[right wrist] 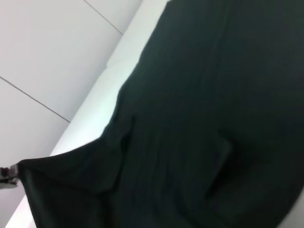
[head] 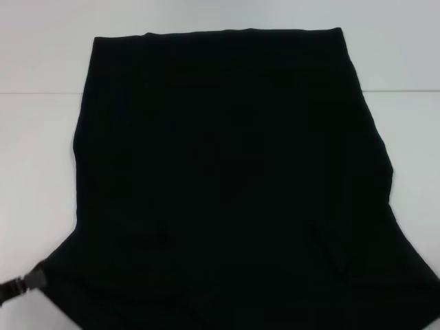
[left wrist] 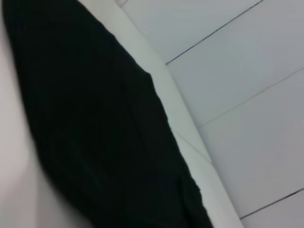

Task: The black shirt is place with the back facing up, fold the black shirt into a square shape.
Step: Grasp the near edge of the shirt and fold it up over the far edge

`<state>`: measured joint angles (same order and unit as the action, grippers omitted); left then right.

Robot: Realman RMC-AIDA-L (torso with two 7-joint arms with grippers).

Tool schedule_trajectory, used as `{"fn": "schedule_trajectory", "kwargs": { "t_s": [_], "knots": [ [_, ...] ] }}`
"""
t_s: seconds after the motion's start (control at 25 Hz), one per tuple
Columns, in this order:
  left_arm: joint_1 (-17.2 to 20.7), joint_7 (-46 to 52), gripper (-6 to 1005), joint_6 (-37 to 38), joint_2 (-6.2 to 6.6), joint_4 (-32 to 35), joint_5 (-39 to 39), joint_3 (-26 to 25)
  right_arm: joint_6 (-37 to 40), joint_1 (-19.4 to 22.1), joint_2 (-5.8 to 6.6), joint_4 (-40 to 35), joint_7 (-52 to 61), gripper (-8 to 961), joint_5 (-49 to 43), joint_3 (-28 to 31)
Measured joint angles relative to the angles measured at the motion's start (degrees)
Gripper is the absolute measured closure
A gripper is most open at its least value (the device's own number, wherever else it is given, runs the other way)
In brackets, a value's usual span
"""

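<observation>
Near edge held up: one black shirt (head: 234, 179) covers most of the white tabletop (head: 41, 62), plain side up.
Long axis: runs from the robot's near edge to the far hem.
Left gripper (head: 24, 283): at the near-left sleeve corner, holding the cloth; jaws' state, closed.
Right gripper: not visible anywhere.
Nearer arm: left, judging by that corner.
Count: one shirt, one gripper showing.

the left pincer (head: 24, 283) sits low at the near left corner of the head view, its dark tip at the black shirt's (head: 234, 185) sleeve edge, while the right pincer stays out of sight.
</observation>
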<state>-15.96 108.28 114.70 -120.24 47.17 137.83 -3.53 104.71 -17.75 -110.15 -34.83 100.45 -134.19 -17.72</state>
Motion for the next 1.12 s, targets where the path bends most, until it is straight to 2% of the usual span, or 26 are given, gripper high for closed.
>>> {"fn": "schedule_trajectory", "kwargs": {
  "t_s": [0.08, 0.2, 0.28, 0.44, 0.48, 0.52, 0.6, 0.64, 0.68, 0.72, 0.76, 0.8, 0.84, 1.0, 1.12],
  "knots": [
    [-2.2, 0.7, 941, -0.5, 0.68, -0.8, -0.2, 0.1, -0.3, -1.8, 0.01, 0.0, 0.1, 914, 0.0, 0.0],
    [-6.5, 2.2, 940, -3.3, 2.48, -3.8, -0.4, 0.3, -1.8, -5.2, 0.38, 0.2, 0.2, 914, 0.1, 0.7],
    [-10.1, 3.1, 940, -7.0, 4.16, -7.0, -0.4, 0.4, -3.2, -7.9, 0.77, 0.5, 0.4, 914, 0.2, 1.5],
    [-17.5, 3.2, 939, -16.6, 7.17, -13.7, -0.5, 0.5, -7.4, -13.7, 1.20, 0.6, 0.7, 914, 0.2, 3.2],
    [-19.4, 3.1, 939, -19.9, 7.67, -15.0, -0.5, 0.5, -8.4, -14.8, 1.21, 0.7, 0.8, 914, 0.2, 3.4],
    [-20.7, 3.1, 938, -22.6, 7.98, -15.8, -0.5, 0.5, -13.3, -17.6, 1.11, 1.3, 1.3, 914, 0.5, 3.6],
    [-24.0, 2.7, 938, -30.0, 8.63, -17.9, -0.5, 0.5, -15.8, -19.0, 1.05, 1.7, 1.7, 914, 0.6, 3.5],
    [-25.3, 2.4, 937, -33.3, 8.81, -18.6, -0.5, 0.5, -18.3, -20.3, 0.98, 2.4, 2.0, 914, 0.7, 3.4],
    [-26.6, 2.0, 937, -36.8, 8.94, -19.4, -0.6, 0.5, -24.1, -23.1, 0.79, 4.3, 2.2, 914, 0.7, 3.2],
    [-27.7, 1.2, 937, -39.9, 9.01, -20.0, -0.8, 0.5, -24.1, -23.1, 0.79, 4.3, 2.2, 914, 0.7, 3.2],
    [-28.7, 0.3, 937, -42.8, 9.06, -20.5, -1.1, 0.5, -27.5, -24.6, 0.69, 5.5, 2.3, 914, 0.7, 3.0],
    [-29.7, -0.8, 936, -45.3, 9.06, -21.1, -1.5, 0.6, -33.0, -27.1, 0.53, 7.5, 2.3, 914, 0.8, 2.7],
    [-30.5, -1.8, 936, -47.8, 9.05, -21.6, -1.9, 0.6, -33.0, -27.1, 0.53, 7.5, 2.3, 914, 0.8, 2.7],
    [-32.8, -6.9, 935, -57.7, 8.72, -24.0, -4.0, 0.6, -46.7, -32.3, 0.00, 12.2, 1.8, 914, 0.8, 1.6],
    [-33.8, -12.6, 934, -63.9, 8.51, -26.3, -8.0, 0.6, -56.1, -36.1, -1.52, 14.0, 0.9, 914, 0.8, 0.4]
  ]
}}
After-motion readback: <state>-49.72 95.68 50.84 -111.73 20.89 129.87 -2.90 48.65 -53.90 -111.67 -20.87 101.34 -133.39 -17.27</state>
